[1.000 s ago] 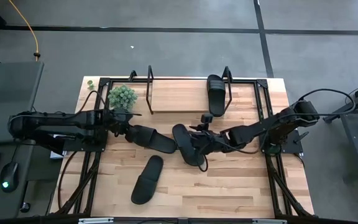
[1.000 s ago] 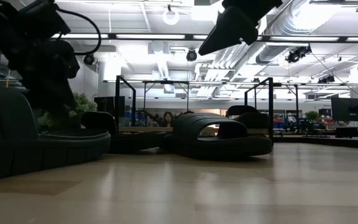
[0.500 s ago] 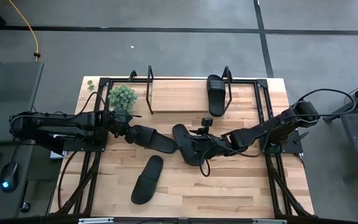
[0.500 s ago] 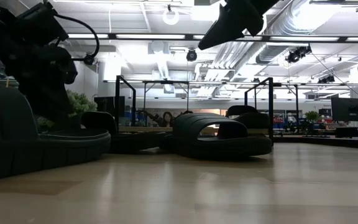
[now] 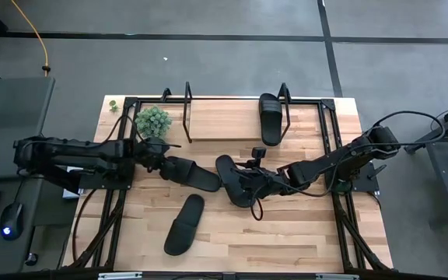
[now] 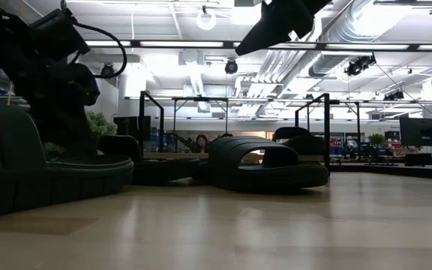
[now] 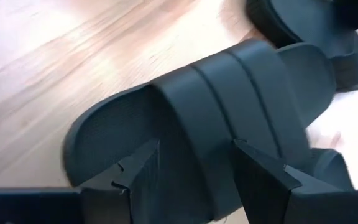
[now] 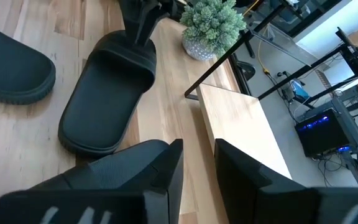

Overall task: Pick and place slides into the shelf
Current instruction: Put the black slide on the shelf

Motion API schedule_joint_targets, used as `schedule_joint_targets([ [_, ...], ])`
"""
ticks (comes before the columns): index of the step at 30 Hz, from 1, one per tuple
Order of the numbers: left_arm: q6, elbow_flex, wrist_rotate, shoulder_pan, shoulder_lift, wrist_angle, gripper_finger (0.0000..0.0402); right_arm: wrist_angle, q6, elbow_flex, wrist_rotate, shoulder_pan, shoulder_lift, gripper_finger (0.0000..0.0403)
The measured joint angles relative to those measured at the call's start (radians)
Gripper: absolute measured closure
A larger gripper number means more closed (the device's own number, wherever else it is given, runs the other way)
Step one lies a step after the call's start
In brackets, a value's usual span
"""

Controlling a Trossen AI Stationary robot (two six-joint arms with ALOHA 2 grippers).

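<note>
Several black slides show in the high view. One (image 5: 271,117) lies on the shelf (image 5: 224,124) at its right end. One (image 5: 183,224) rests near the table's front. My left gripper (image 5: 162,165) is open at the left end of a third slide (image 5: 197,176). Its fingers (image 7: 143,168) straddle the near edge of that slide's wide strap (image 7: 229,93). My right gripper (image 5: 243,179) hovers above the middle slide (image 5: 229,166), which rests flat on the table. A narrow gap between its fingers (image 8: 197,155) holds nothing. My left gripper slants down over the slide from the table's left, one finger on each side of the strap's edge (image 7: 191,130). I cannot tell whether the fingers touch the slide. The slide lies flat on the table.
A small potted plant (image 5: 152,120) stands just beyond my left gripper, by the shelf's left wire frame (image 5: 187,97). Most of the shelf board is bare wood. Black frame rails (image 5: 329,132) run along the table's sides.
</note>
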Motion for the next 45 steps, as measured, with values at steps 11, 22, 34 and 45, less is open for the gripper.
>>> schedule_joint_targets([
  [11,0.012,0.001,0.031,0.0,0.057,0.082,0.0218,0.0,0.0,0.0,0.0,0.0,0.0,0.0322],
  [22,0.037,0.001,0.056,0.0,0.089,0.133,0.0218,0.0,0.0,0.0,0.0,0.0,0.0,0.0322],
  [34,0.064,0.001,0.061,0.0,0.089,0.154,0.0219,0.0,0.0,0.0,0.0,0.0,0.0,0.0322],
  [45,0.088,0.0,0.064,0.0,0.089,0.154,0.0314,0.0,0.0,0.0,0.0,0.0,0.0,0.0322],
])
